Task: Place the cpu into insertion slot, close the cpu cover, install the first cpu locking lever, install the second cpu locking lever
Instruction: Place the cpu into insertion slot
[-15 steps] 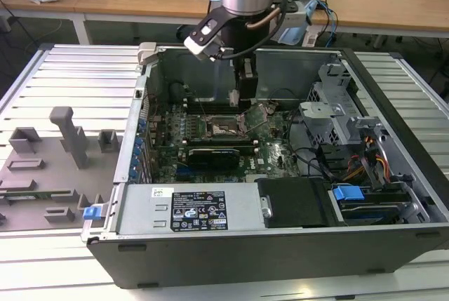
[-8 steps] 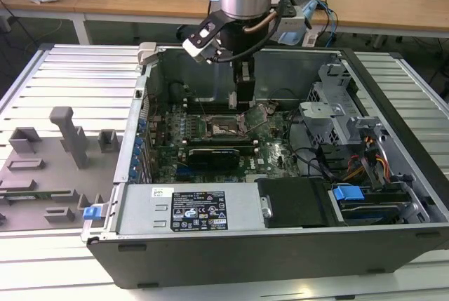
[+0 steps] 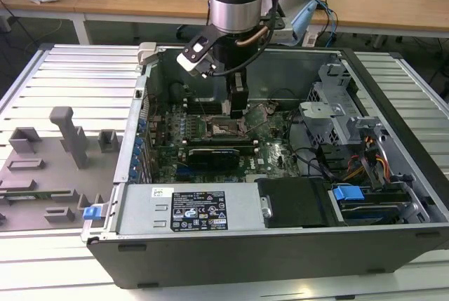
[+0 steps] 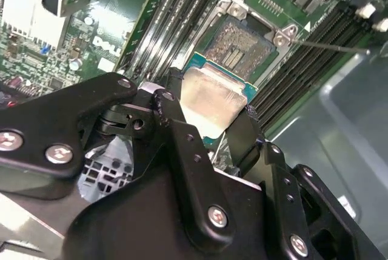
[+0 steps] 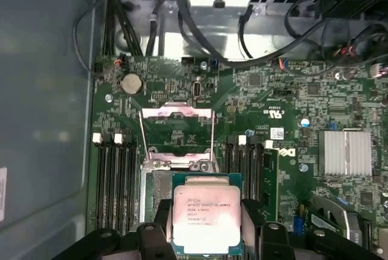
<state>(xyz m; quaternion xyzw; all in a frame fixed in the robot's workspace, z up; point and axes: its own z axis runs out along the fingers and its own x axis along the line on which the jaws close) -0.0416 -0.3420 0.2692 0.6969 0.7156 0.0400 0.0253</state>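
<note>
A: Jaws clamped on the cpu (image 5: pixel 203 217), hovering over the insertion slot (image 4: pixel 237 46), not seated. The cpu cover (image 5: pixel 176 142) stands open.
B: Risk: looks offset. Lowered skewed, it'd likely bend pins.

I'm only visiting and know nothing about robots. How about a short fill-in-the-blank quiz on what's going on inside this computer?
1. The gripper is closed on the cpu, a square chip whose metal top is ____ in colour.
2. The cpu cover of the insertion slot stands ____.
3. The motherboard around the slot is ____ in colour.
Missing words: silver; open; green.
</note>
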